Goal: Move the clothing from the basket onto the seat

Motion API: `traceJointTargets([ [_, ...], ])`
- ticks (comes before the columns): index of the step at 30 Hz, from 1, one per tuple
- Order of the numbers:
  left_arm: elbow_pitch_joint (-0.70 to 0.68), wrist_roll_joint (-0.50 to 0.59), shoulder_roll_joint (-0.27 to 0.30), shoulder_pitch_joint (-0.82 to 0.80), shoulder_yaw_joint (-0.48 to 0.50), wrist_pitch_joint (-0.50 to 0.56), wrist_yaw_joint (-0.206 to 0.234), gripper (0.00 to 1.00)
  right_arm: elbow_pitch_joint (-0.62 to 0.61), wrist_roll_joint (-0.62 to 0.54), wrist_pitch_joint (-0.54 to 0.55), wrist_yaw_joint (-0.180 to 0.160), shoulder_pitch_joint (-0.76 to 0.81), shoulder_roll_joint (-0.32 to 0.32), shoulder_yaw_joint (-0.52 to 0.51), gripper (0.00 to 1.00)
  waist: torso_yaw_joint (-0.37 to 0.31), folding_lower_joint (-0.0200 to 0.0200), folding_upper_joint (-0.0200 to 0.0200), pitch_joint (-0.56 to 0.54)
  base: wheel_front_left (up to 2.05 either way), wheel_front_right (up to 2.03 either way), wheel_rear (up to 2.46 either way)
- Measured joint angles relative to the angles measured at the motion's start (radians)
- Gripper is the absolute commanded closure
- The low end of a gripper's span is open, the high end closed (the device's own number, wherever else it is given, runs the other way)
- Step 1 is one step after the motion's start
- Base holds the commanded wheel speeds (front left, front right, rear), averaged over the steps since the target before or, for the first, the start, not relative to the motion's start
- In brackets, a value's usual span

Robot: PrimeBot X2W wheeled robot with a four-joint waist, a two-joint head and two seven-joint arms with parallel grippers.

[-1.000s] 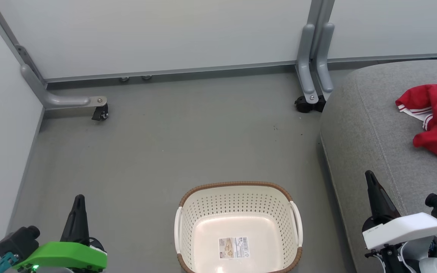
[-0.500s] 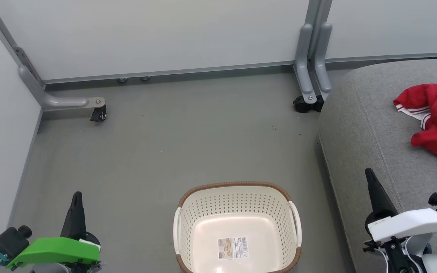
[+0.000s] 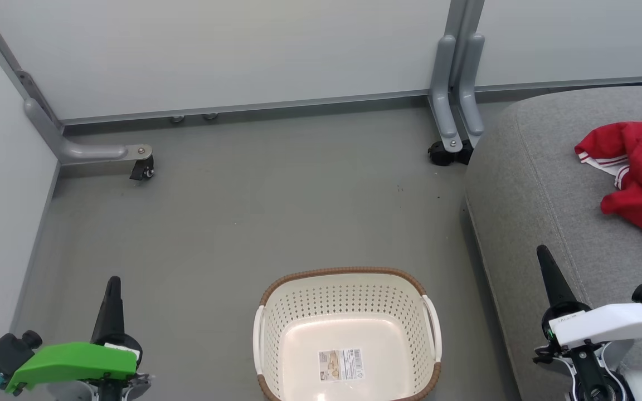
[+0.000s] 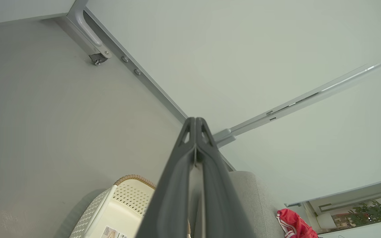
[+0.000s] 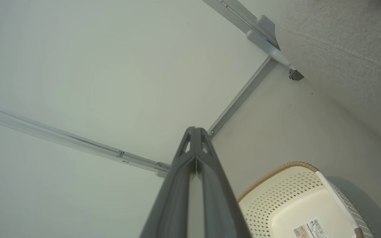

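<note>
Jaws, left: my left gripper (image 3: 113, 285) is closed all the way, fingers pressed flat together to the tip, nothing between them. My wrist view shows the same, with the tips meeting.
Jaws, right: my right gripper (image 3: 541, 252) is the same, fully closed and gripping nothing.
Clothing (image 3: 641, 167): red heap with white-striped trim, lying on the seat (image 3: 533, 184) toward its right and cut by the picture edge. A "23" print shows on the nearer piece. It is well apart from both grippers.
Basket (image 3: 343, 272): cream, perforated, brown rim, upright on the floor (image 3: 243, 223) between my two grippers. It is near the seat's left side, with a strip of floor between them. Its bottom is bare apart from a paper label (image 3: 342, 365).
Seat: grey fabric, rounded corner, stitched seam running front to back.
Left arm: low at the lower left of the head view, over floor, fingers pointing toward the far wall panels (image 3: 215, 50), apart from the basket.
Right arm: lower right, fingers over the seat's front part, near its left edge.
Walls: pale panels on grey feet, with a black caster (image 3: 142, 168) at the left corner and another by the seat's far corner.
</note>
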Motion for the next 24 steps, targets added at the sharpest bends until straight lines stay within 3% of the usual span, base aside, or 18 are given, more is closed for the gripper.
traceJointTargets([
  [24,0.001,-0.237,-0.019,-0.025,0.032,0.063,-0.007,1.0,0.058,0.246,0.027,0.0,-0.037,-0.001,-0.012,1.0,-0.011,0.0,0.0,-0.003,0.0,0.0,0.0],
])
